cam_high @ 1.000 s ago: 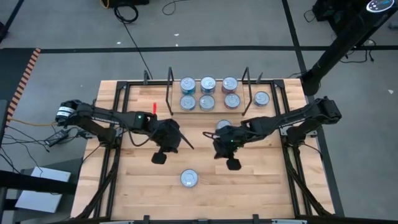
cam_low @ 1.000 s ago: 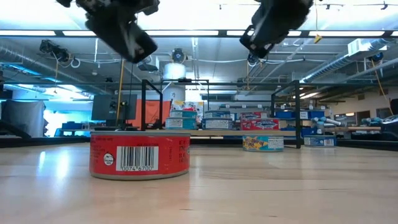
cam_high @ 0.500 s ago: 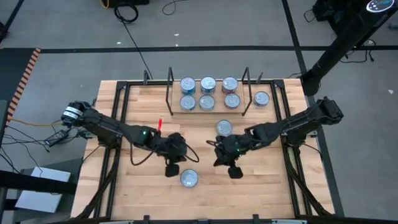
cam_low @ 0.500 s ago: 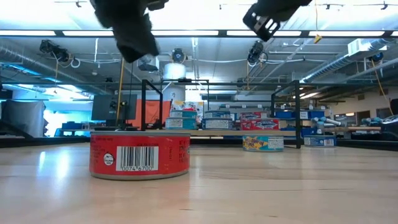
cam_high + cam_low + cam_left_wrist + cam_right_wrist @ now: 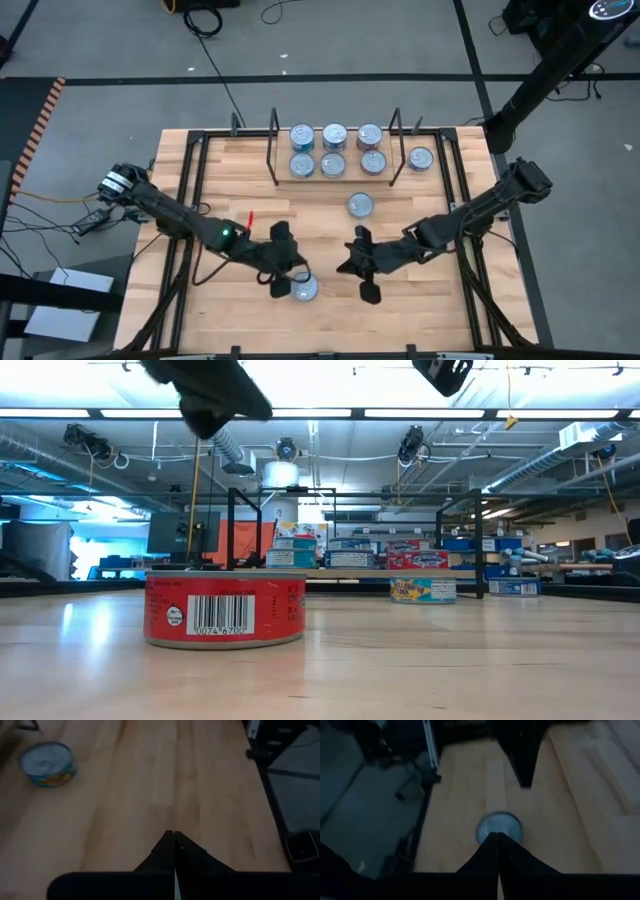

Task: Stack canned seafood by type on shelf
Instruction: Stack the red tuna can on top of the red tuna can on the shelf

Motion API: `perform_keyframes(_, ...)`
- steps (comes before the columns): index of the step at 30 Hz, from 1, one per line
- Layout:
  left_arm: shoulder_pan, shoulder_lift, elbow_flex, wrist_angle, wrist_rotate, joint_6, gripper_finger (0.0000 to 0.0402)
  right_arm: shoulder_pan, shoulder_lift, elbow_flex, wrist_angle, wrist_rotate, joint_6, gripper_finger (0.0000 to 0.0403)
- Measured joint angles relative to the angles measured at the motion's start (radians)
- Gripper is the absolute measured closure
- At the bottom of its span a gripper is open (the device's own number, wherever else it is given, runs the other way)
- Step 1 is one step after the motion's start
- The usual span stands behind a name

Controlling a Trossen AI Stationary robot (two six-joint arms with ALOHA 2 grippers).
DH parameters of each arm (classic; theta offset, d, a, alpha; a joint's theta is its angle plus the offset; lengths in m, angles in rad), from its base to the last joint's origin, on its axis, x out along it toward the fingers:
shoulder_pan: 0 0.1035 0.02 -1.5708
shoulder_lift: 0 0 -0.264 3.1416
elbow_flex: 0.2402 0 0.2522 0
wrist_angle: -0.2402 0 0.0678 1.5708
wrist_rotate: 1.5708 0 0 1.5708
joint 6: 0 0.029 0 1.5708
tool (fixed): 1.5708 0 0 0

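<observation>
The left gripper (image 5: pixel 285 272), its fingers pressed together around nothing, hovers over the near part of the table (image 5: pixel 230 310), right above the red-labelled tin (image 5: pixel 303 288) that stands alone there, and the right gripper (image 5: pixel 358 268), likewise closed and empty, hangs just beside that tin on its other side. Farther back a single blue tin (image 5: pixel 360 205) sits by itself mid-table, tins (image 5: pixel 333 151) stand in two rows of three, the back ones stacked two high, on the shelf (image 5: pixel 333 176) between the black wire uprights (image 5: pixel 273 146), and one more tin (image 5: pixel 421 158) rests just outside the right upright.
</observation>
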Motion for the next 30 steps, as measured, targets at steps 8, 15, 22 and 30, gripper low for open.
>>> perform_keyframes(8,-0.067,0.001,-0.122,0.158,-0.013,-0.052,0.0401,0.032,0.105,0.0,0.173,0.067,0.119,0.0394)
perform_keyframes(15,-0.082,0.001,-0.192,0.163,-0.129,-0.146,0.0401,0.037,0.231,0.0,0.274,0.068,0.216,0.0394)
perform_keyframes(22,-0.161,0.0,-0.277,0.226,-0.287,-0.243,0.0401,0.048,0.334,0.0,0.342,0.066,0.292,0.0393)
perform_keyframes(30,-0.171,0.008,-0.406,0.411,-0.3,-0.311,0.0401,0.038,0.429,0.0,0.343,0.066,0.359,0.0393)
